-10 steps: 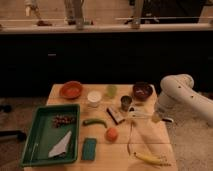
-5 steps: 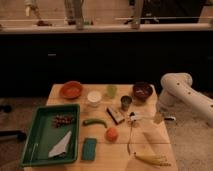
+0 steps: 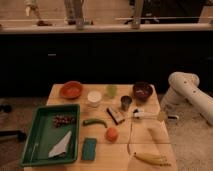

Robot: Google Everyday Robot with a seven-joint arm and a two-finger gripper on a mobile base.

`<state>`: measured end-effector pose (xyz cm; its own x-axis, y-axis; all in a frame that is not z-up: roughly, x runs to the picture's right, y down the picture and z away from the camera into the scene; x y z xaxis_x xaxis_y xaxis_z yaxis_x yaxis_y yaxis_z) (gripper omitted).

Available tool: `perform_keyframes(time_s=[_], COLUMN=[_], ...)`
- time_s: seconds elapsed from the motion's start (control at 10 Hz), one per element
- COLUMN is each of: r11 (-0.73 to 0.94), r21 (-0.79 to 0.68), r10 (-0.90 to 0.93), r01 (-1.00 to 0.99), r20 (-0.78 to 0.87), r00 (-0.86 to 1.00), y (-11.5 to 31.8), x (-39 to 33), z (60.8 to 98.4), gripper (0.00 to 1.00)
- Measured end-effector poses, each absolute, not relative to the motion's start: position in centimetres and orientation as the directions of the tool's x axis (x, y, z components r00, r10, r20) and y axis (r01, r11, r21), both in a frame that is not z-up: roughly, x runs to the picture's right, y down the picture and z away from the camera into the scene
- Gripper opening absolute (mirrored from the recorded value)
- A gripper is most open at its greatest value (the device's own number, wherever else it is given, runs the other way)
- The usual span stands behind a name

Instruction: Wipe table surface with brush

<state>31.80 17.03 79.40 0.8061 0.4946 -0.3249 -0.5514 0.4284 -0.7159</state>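
Observation:
The brush (image 3: 143, 115) lies low over the right part of the light wooden table surface (image 3: 150, 140), its white handle pointing right. My gripper (image 3: 161, 116) is at the handle's right end, near the table's right edge, shut on the brush. The white arm (image 3: 186, 87) reaches in from the right.
Along the back stand an orange bowl (image 3: 71, 90), a white cup (image 3: 93, 97), a green cup (image 3: 111, 91), a dark bowl (image 3: 142, 91) and a metal cup (image 3: 126, 103). A dark block (image 3: 116, 115), orange fruit (image 3: 111, 133), banana (image 3: 150, 158) and green tray (image 3: 35, 142) lie nearer.
The arm's upper part has shifted slightly. The gripper and brush have moved a little to the right, by the table's right edge.

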Motion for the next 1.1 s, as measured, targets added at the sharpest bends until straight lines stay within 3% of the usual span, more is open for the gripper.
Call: perform_keyframes(time_s=[1.1], r11=[0.391], r21=[-0.657], r10=[0.517], r01=[-0.644], r20=[-0.422], r00=[0.744], y=[17.7], x=[36.8], z=[81.8], gripper=[0.0])
